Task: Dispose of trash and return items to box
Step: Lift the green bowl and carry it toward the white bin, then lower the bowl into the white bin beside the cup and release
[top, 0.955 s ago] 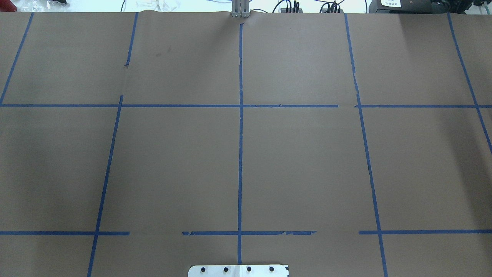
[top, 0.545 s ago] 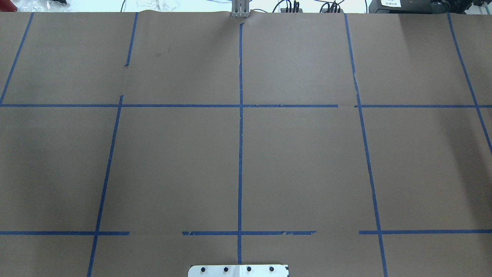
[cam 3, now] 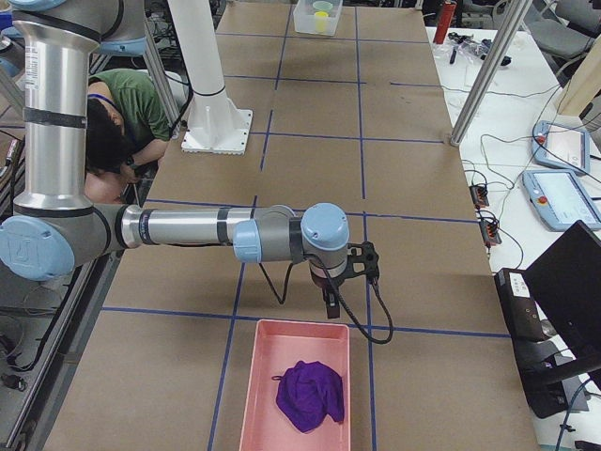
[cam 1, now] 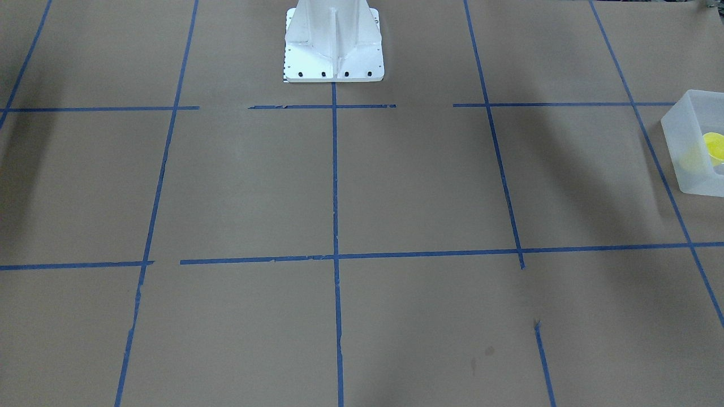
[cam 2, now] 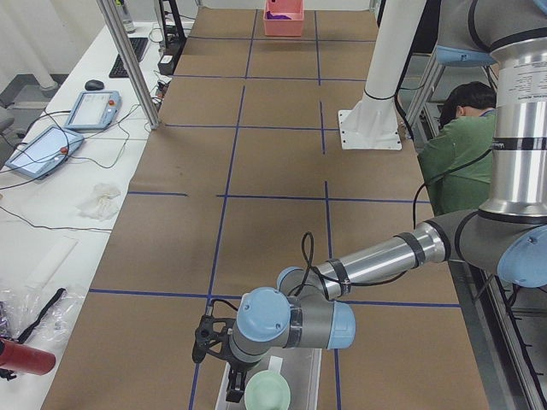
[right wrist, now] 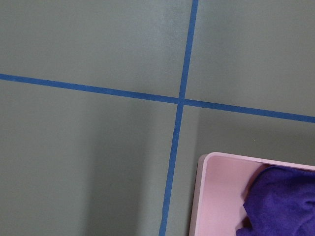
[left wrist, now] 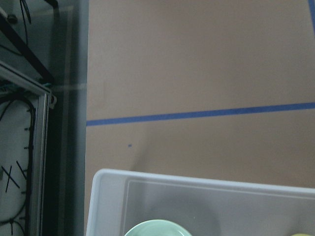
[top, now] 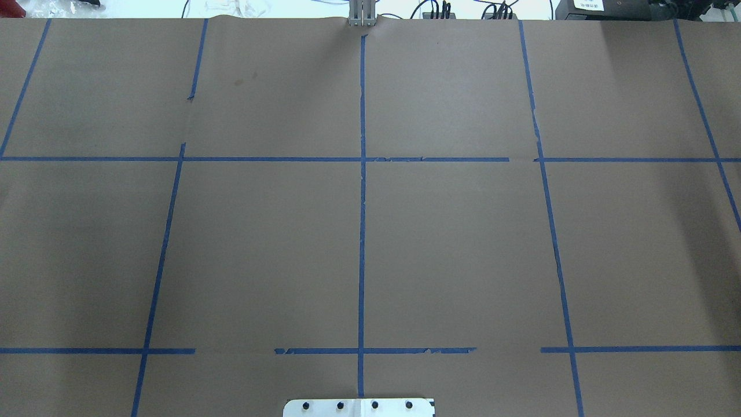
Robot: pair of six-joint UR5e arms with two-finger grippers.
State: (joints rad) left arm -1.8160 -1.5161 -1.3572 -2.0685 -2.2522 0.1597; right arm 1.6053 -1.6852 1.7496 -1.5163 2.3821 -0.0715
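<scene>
The frosted white box (cam 1: 691,169) stands at the table's end on my left side. The yellow cup (cam 1: 715,145) sits inside it. The pale green bowl (cam 2: 267,394) also lies in the box (cam 2: 299,369), and its rim shows in the left wrist view (left wrist: 156,228) inside the box wall (left wrist: 197,183). My left gripper (cam 2: 208,340) hovers just beside and above the box; I cannot tell whether it is open or shut. My right gripper (cam 3: 330,291) hangs over the table just beyond a pink tray (cam 3: 252,395); I cannot tell its state either.
The pink tray (right wrist: 216,196) holds a crumpled purple cloth (right wrist: 280,201), also seen in the right view (cam 3: 310,395). The white robot base (cam 1: 334,51) stands at mid table. Blue tape lines grid the brown paper. An operator in green (cam 2: 453,145) sits behind the robot.
</scene>
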